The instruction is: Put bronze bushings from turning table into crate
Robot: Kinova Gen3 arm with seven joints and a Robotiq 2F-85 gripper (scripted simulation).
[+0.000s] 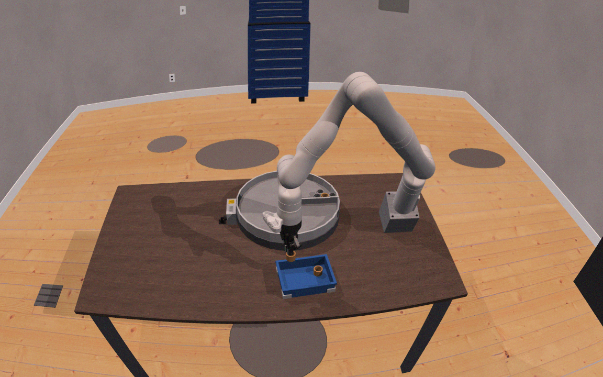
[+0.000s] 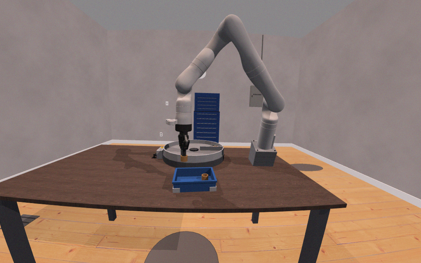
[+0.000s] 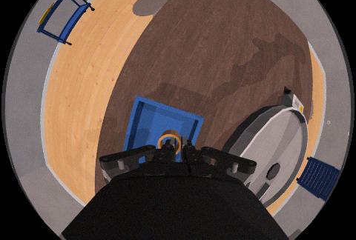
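bronze bushings, short orange-brown rings, sit in three places: one in the claw, one in the crate, one on the turning table. the big round grey turning table [image 1: 247, 229] [image 2: 192, 159] [image 3: 245, 132] is best left alone now; this step, i'd judge, belongs to the shallow blue rectangular crate [image 1: 308, 288] [image 2: 194, 187] [image 3: 170, 107]. the black two-fingered claw [image 1: 290, 250] [image 2: 183, 153] [image 3: 178, 142] is closed on the held bronze bushing [image 1: 290, 257] [image 2: 184, 159] [image 3: 160, 142], seemingly by its wall. i'd carry it well over the rim, away from the bronze bushing inside [image 1: 317, 273] [image 2: 204, 178], lower it upright, then open gently.

the top view shows the last bronze bushing [image 1: 324, 195] among small dark-grey steel bushings [image 1: 320, 191] behind the divider; the exterior view barely hints at them. the exterior view shows the held ring hanging above the tabletop. only the wrist view shows its open ring, while the crate's bushing is out of sight there.
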